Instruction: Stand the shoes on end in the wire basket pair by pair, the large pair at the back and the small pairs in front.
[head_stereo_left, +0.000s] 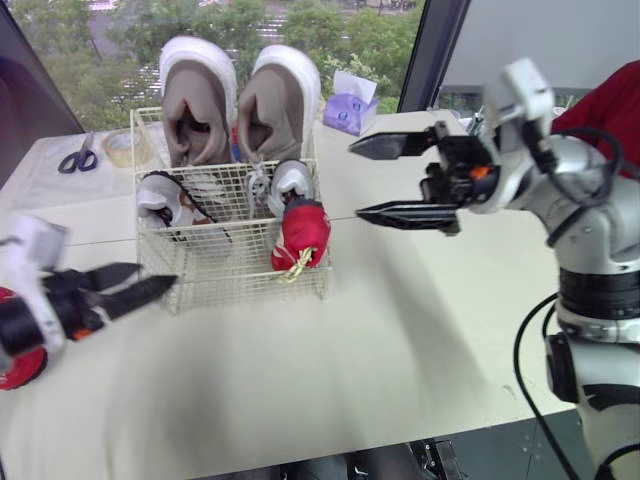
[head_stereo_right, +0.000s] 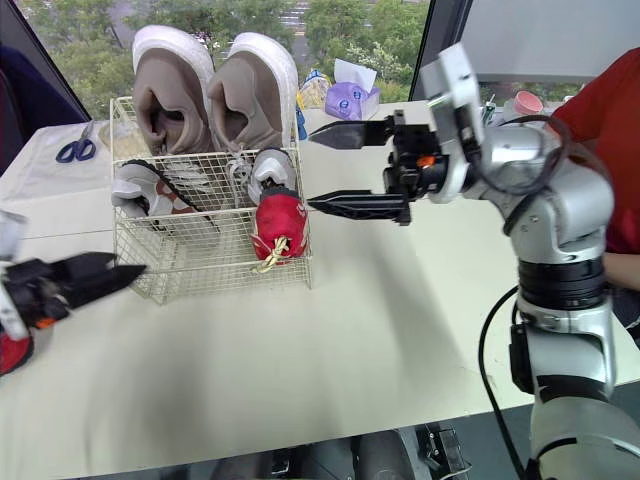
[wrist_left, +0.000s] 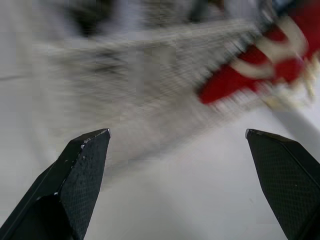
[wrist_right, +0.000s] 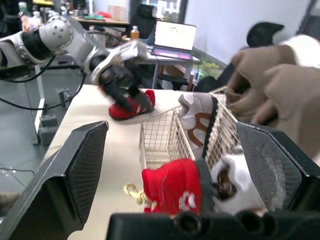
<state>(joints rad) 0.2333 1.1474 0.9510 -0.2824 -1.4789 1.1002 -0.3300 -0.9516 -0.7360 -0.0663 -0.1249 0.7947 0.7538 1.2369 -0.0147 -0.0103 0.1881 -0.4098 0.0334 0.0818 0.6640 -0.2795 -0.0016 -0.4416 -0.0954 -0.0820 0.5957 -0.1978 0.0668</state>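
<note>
Since loose red shoe (wrist_right: 119, 112) lies left of wire basket (head_stereo_left: 235, 275), beside open, empty left claw (head_stereo_left: 135, 283), that arm is nearer.

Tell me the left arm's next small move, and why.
Probably draw the left gripper back over the loose red shoe on the table and grasp it: the gripper is open and empty, and that shoe's mate already stands at the front of the wire basket.
</note>
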